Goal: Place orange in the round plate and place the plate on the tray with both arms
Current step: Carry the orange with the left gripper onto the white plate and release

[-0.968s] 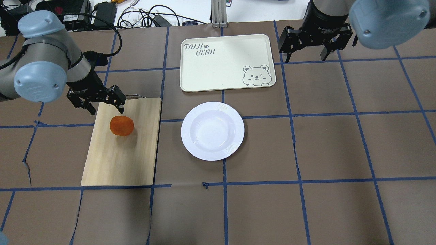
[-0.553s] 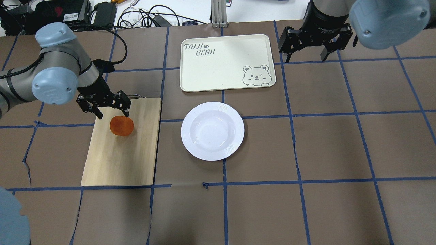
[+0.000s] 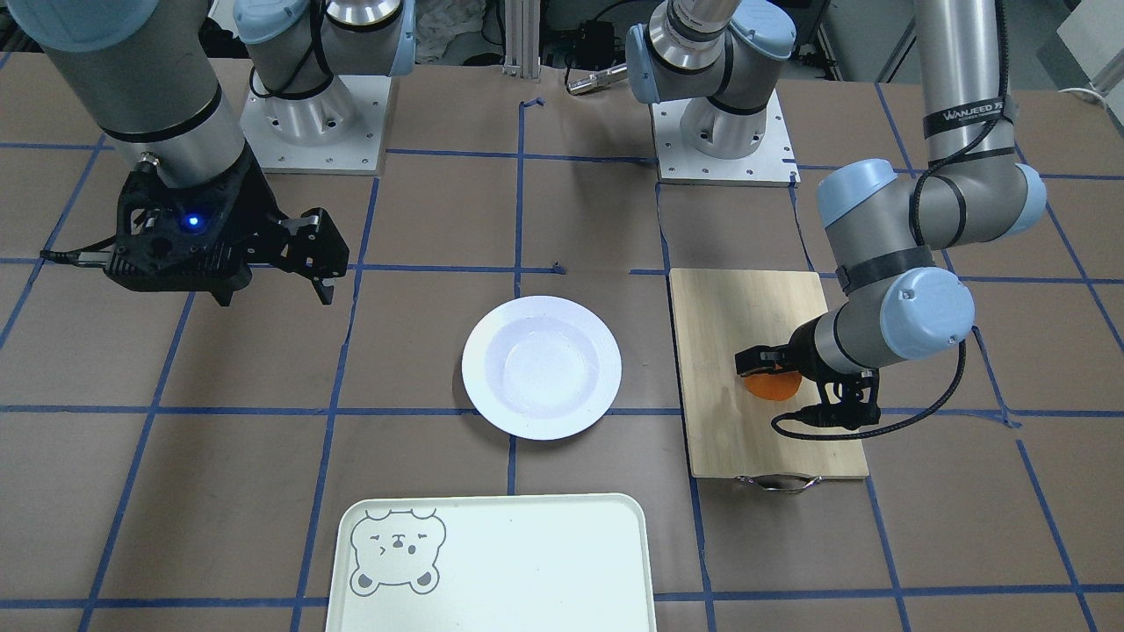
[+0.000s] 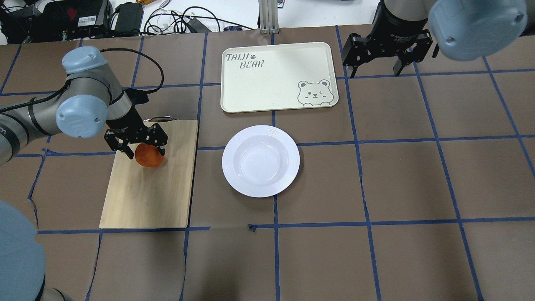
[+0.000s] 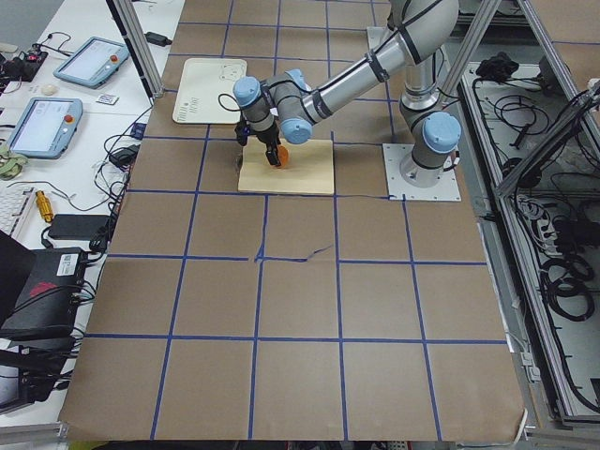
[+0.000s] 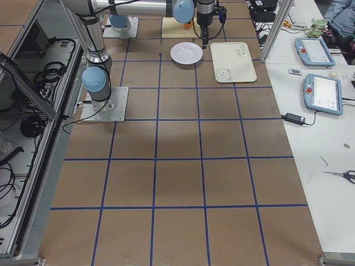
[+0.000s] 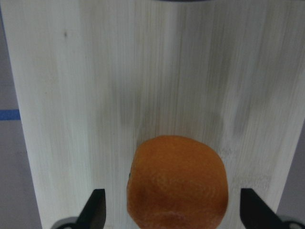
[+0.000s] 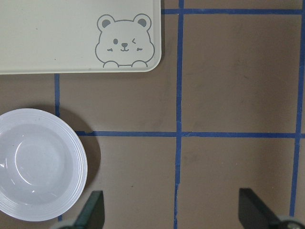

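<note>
1. Left of centre in the overhead view, your left gripper (image 4: 143,151) is down over the orange (image 4: 149,159), its fingers spread apart on either side of the fruit. The left wrist view shows a gap on each side, so nothing is clamped.
2. The orange rests on the bamboo cutting board (image 4: 146,196), toward the board's upper end.
3. The round plate (image 4: 228,161) lies mid-frame, apart from the board and just below the tray (image 4: 276,79).
4. The tray sits at upper centre, with the bear face in its lower right corner.
5. Your right gripper (image 4: 375,69) is at upper right, just beside the tray's right edge, fingers apart.
</note>
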Controlling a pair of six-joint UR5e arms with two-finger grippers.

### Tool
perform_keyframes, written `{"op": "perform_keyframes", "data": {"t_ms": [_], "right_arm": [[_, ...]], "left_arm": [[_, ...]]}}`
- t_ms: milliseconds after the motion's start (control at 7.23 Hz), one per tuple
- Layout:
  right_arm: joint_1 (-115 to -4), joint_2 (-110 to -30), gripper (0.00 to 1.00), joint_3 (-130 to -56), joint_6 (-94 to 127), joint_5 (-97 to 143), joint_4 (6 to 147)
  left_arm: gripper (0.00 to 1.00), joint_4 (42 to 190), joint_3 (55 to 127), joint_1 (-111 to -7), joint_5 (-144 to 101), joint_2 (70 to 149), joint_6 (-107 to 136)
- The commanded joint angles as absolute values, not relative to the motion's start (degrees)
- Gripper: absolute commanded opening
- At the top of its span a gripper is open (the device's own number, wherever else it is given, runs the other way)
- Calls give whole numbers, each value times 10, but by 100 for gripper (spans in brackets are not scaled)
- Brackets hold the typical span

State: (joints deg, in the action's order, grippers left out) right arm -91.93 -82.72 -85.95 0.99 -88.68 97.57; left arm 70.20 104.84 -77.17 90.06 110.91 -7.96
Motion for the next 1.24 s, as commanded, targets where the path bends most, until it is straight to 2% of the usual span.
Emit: {"op": "perform_keyframes", "data": {"t_ms": [0,415,691,1106], "right_arm": [[-919,-828,100,-860,10,-887,976],[-919,-827,100,-860,10,-887,977],[-919,-827,100,-860,11,-887,977],[-918,-827,100,-860,10,-887,977]], "left_arm": [[0,702,1046,-772,908,1114,-52],[0,722,996,-793,901,1087,19],[0,747,935,-872,858,1101,122],[0,737,934,-985,813,1117,257]]}}
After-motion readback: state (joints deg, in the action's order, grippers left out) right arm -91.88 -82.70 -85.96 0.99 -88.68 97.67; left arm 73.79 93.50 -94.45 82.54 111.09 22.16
